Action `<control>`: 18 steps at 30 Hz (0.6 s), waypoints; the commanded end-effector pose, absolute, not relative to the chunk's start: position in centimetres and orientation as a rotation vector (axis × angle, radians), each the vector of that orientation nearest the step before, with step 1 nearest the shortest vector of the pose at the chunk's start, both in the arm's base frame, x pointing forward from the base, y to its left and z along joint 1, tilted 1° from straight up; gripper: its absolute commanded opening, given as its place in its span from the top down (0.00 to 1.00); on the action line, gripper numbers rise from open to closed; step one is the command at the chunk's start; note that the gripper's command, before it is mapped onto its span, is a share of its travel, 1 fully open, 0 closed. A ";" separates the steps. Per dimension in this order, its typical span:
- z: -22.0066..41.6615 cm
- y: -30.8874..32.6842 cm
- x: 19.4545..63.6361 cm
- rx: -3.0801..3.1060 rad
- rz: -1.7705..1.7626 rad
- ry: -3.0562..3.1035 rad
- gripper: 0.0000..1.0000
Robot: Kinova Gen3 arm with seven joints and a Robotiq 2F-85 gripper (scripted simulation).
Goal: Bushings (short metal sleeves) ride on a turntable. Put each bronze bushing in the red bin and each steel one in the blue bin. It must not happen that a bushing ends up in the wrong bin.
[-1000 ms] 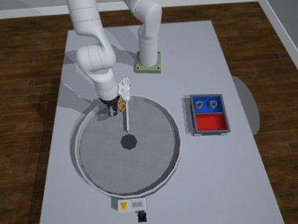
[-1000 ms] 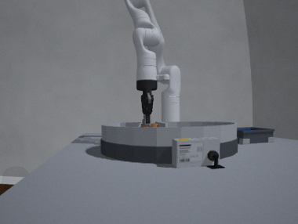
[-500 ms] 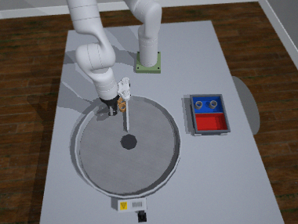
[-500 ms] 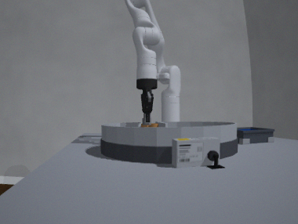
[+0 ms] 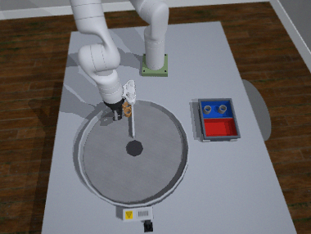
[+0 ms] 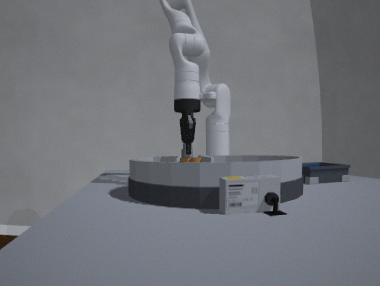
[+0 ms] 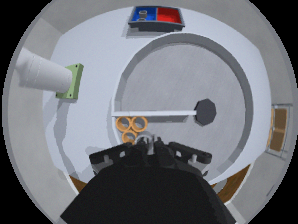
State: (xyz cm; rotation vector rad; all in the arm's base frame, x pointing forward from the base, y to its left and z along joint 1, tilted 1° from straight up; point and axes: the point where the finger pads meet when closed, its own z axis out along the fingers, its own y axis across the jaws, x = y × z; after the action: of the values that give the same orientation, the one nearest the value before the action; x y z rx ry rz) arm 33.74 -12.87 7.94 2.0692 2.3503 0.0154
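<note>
Three bronze bushings clustered beside the straight pale bar.
</note>
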 end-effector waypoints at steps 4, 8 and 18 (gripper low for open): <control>8.1 -12.9 33.8 2.069 0.016 2.348 1.00; 8.3 -12.9 33.8 2.069 0.016 2.348 1.00; 9.4 -12.9 33.7 2.069 0.016 2.348 1.00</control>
State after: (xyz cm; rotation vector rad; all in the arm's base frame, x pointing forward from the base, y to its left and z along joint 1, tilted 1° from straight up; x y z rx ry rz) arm 33.49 -12.56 8.77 2.0712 2.3626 0.0134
